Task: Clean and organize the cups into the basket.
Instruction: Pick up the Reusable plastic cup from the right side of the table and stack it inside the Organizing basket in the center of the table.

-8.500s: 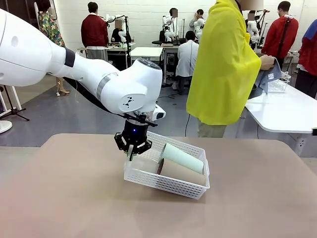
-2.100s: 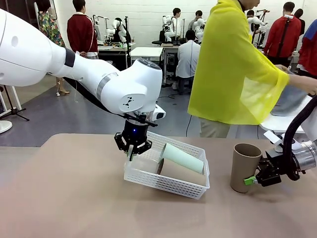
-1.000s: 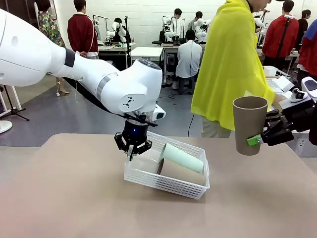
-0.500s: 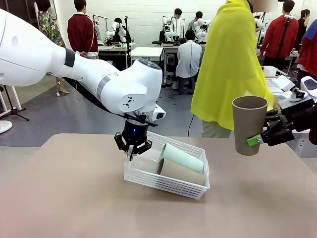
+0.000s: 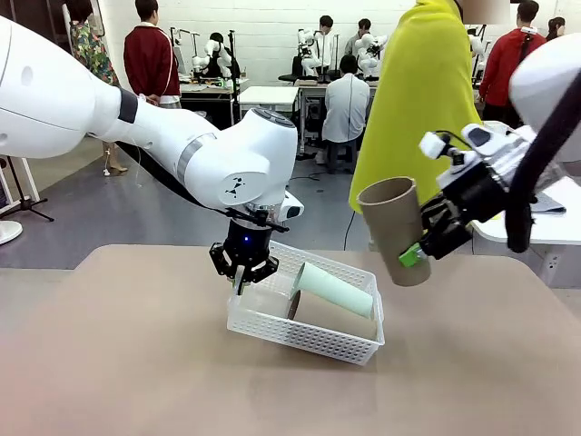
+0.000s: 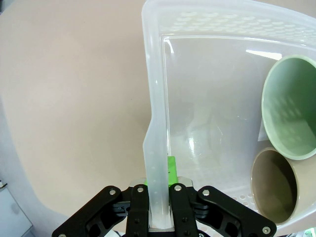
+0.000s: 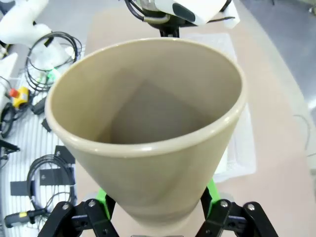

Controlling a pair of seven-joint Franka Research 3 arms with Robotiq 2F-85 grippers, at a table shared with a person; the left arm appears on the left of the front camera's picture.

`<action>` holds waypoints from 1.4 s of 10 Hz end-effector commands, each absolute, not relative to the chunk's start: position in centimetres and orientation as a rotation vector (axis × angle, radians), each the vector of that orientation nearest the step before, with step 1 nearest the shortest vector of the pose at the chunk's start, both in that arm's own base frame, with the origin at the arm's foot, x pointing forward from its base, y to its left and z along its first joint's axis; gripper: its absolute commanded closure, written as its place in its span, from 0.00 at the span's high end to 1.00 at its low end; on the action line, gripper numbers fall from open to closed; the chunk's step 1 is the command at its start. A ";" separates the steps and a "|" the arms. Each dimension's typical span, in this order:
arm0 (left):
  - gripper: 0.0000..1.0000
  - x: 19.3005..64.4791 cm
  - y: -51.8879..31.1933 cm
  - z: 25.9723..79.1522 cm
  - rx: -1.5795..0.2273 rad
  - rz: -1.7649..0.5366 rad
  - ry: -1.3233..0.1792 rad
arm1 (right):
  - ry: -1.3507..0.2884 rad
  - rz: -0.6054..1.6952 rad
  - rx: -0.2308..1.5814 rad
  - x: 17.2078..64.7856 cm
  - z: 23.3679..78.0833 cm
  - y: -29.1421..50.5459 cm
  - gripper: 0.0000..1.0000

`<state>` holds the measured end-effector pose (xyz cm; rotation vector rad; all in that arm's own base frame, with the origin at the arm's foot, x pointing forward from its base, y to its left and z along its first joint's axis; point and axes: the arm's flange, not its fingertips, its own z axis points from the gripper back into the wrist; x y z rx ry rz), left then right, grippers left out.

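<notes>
The white lattice basket (image 5: 313,341) sits mid-table, tipped up at its left end, where my left gripper (image 5: 241,272) is shut on the basket's rim (image 6: 154,148). Inside lie a mint green cup (image 5: 336,290) and a brown cup (image 5: 331,318) on their sides, their mouths showing in the left wrist view as the green cup (image 6: 291,111) and the brown cup (image 6: 274,185). My right gripper (image 5: 416,254) is shut on a second brown cup (image 5: 395,229), held in the air right of the basket and tilted, mouth up and to the left. That cup (image 7: 148,143) looms large between the right gripper's fingers (image 7: 155,210).
A person in a yellow top (image 5: 413,100) stands at the table's far edge behind the held cup. The tan tabletop (image 5: 127,363) lies bare left of and in front of the basket. Another table (image 5: 545,218) stands to the far right.
My right arm has carried the brown cup left toward the basket and tilted it from upright. The left gripper and basket have not moved.
</notes>
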<state>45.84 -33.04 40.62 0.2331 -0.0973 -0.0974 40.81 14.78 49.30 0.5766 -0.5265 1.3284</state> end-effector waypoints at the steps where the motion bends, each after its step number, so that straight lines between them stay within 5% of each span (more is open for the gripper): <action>1: 0.00 45.6 -33.0 40.5 0.241 -0.105 -0.105 | -0.414 1.306 0.540 42.8 48.3 16.0 0.82; 7: 0.00 45.6 -33.0 40.5 0.241 -0.105 -0.105 | -0.139 1.307 0.346 45.7 43.9 22.5 0.82; 14: 0.00 45.6 -33.0 40.5 0.241 -0.105 -0.105 | -0.075 1.369 0.224 45.9 43.1 26.0 0.82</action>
